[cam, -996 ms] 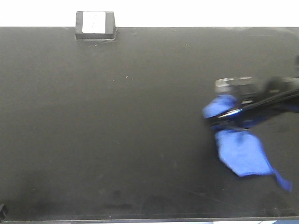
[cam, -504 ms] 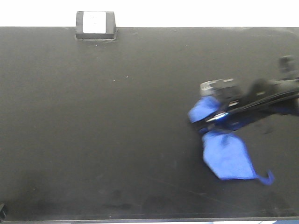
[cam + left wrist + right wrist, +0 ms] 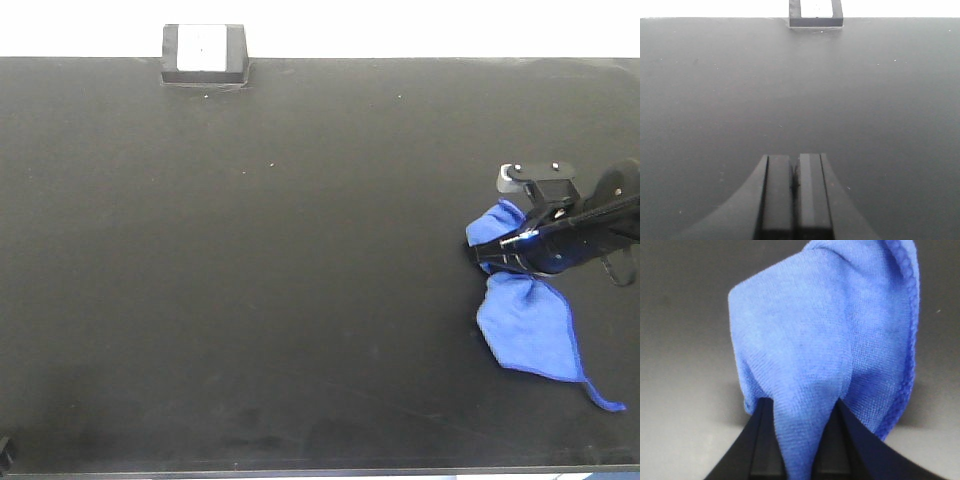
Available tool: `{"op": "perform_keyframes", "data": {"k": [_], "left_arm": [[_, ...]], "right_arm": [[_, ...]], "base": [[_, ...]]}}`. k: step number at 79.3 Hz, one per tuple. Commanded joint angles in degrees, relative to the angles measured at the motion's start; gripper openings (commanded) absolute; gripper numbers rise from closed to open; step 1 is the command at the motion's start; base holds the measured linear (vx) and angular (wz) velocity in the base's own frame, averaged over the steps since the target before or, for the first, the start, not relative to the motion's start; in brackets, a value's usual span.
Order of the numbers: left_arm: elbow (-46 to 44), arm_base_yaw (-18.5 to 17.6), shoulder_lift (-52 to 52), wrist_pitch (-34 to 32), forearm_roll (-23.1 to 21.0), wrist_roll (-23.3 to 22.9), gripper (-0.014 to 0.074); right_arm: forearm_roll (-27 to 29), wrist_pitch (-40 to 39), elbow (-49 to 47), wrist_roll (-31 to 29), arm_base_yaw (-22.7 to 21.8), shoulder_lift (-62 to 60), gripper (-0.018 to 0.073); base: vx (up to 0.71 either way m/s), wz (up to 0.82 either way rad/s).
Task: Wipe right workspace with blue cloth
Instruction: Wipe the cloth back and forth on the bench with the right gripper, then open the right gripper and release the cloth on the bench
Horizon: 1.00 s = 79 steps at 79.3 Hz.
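Item: blue cloth (image 3: 530, 320), right of frame on the black surface (image 3: 250, 280), pinched mid-fold by the right gripper (image 3: 500, 248).
Left gripper (image 3: 794, 185): pressed together, empty.
Handling: keep cloth pressed flat; sweep in overlapping passes; hold the pinch firm.

- The cloth (image 3: 530, 320) lies on the table (image 3: 300, 280), near its right edge, about midway between the front and back edges.
- The right gripper (image 3: 500, 248) sits on the cloth's upper part, reaching in from the right; a fold of cloth (image 3: 830, 355) is pinched between its fingers.
- A small box (image 3: 204, 53) stands at the back edge, left of centre, well apart from the cloth.
- The left gripper (image 3: 794, 185) hangs over bare table, facing the box (image 3: 816, 12), its fingers pressed together.
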Motion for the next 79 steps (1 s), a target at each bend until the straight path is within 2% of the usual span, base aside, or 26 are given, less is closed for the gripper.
{"op": "perform_keyframes", "data": {"k": [1, 11, 22, 29, 40, 48, 57, 68, 71, 79], "left_arm": [[-1.45, -0.31, -0.52, -4.94, -0.06, -0.04, -0.0006], [-1.45, -0.31, -0.52, -4.94, -0.06, -0.04, -0.0006], [-1.45, -0.31, -0.52, -4.94, -0.06, -0.04, -0.0006], [-1.45, -0.31, -0.52, -4.94, -0.06, -0.04, -0.0006], [-1.45, -0.31, -0.52, -4.94, -0.06, -0.04, -0.0006], [-1.45, -0.31, -0.52, -4.94, -0.06, -0.04, -0.0006], [-1.45, -0.31, -0.52, -4.94, -0.06, -0.04, -0.0006], [-1.45, -0.31, -0.52, -4.94, -0.06, -0.04, -0.0006], [-1.45, -0.31, -0.52, -4.94, -0.06, -0.04, -0.0006], [-1.45, -0.31, -0.52, -4.94, -0.06, -0.04, -0.0006]], "right_arm": [[-1.11, 2.48, -0.12, -1.13, -0.48, -2.79, 0.0249], [-0.9, 2.99, -0.12, -0.03, -0.48, -5.53, 0.0435], [-0.96, 4.31, -0.12, 0.14, -0.48, -10.25, 0.0571], [-0.96, 5.12, -0.12, 0.14, -0.48, -14.33, 0.0597], [-0.9, 8.48, -0.12, 0.14, -0.48, -22.36, 0.0575], [-0.85, 13.22, -0.12, 0.19, -0.48, -30.87, 0.0518], [-0.85, 18.05, -0.12, 0.96, -0.48, -39.71, 0.0381], [-0.85, 21.28, -0.12, 3.98, -0.48, -52.68, 0.0106], [-0.85, 21.4, -0.12, 5.05, -0.48, -57.28, 0.0004], [-0.97, 20.29, -0.12, 6.66, -0.48, -65.17, -0.0011]], "base": [[0.0, 0.0], [0.0, 0.0], [0.0, 0.0], [0.0, 0.0], [0.0, 0.0], [0.0, 0.0], [0.0, 0.0], [0.0, 0.0], [0.0, 0.0], [0.0, 0.0]]}}
